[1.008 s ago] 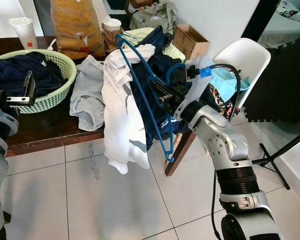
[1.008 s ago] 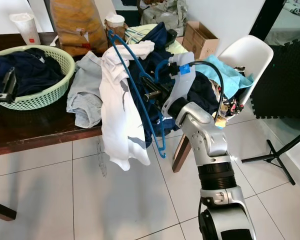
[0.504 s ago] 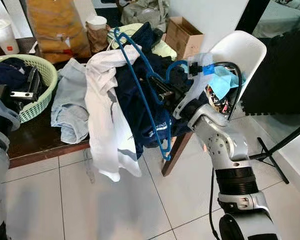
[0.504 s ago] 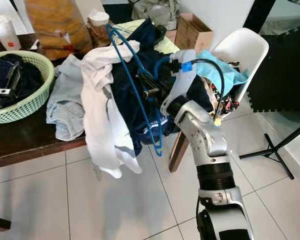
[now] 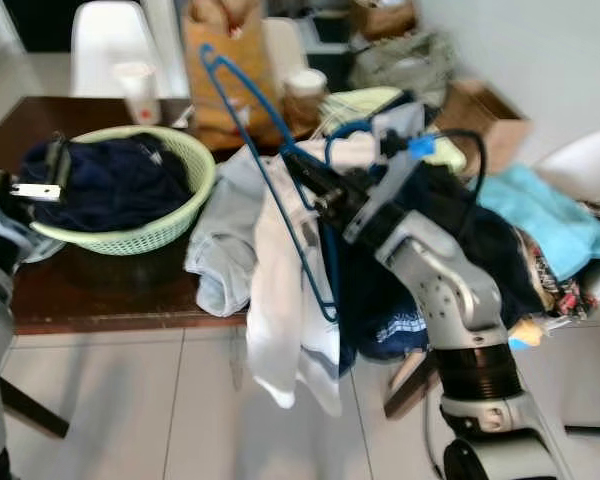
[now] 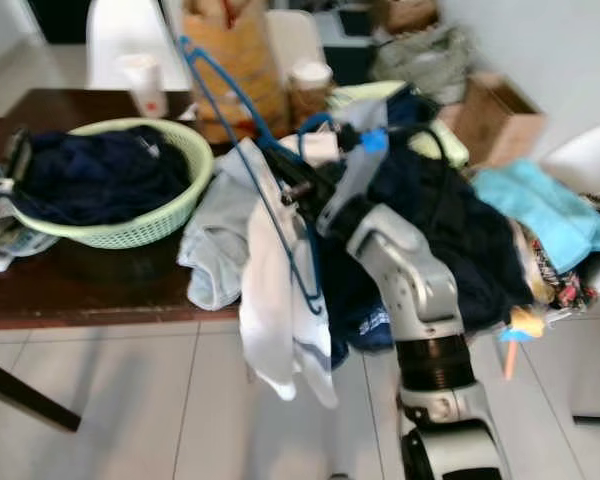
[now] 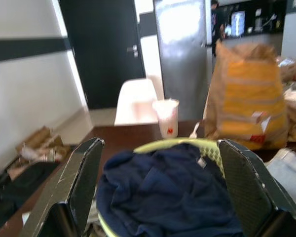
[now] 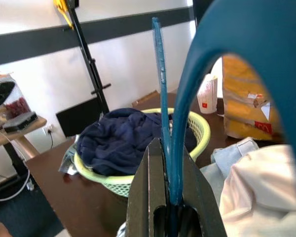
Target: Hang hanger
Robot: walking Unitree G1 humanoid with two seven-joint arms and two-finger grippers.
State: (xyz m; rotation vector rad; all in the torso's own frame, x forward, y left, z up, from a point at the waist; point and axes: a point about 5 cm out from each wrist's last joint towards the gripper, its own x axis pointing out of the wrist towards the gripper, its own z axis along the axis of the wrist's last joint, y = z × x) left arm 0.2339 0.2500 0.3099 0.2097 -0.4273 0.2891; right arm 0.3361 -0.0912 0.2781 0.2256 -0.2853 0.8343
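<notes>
Blue hanger [image 5: 270, 180] pinched tight between right gripper [image 8: 170, 197] fingers, held up over desk edge, hook end high. White shirt [image 5: 285, 310] draped over desk edge, hanging toward tiled floor [image 5: 130, 410]. Left gripper [image 7: 158, 192] hovers at desk's left end, fingers spread wide, nothing held. Beyond: green basket [image 5: 185, 215] full of dark blue clothes [image 7: 163, 187] on brown desk [image 5: 100, 295]. Farther back, paper cup [image 7: 166, 117], orange paper bag [image 7: 244, 98].

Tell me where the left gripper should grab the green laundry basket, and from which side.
Grip the green basket's rim, coming down from above on its near side. The rim is a thin exposed lip; the dark clothes heap over the middle, leaving it free.
</notes>
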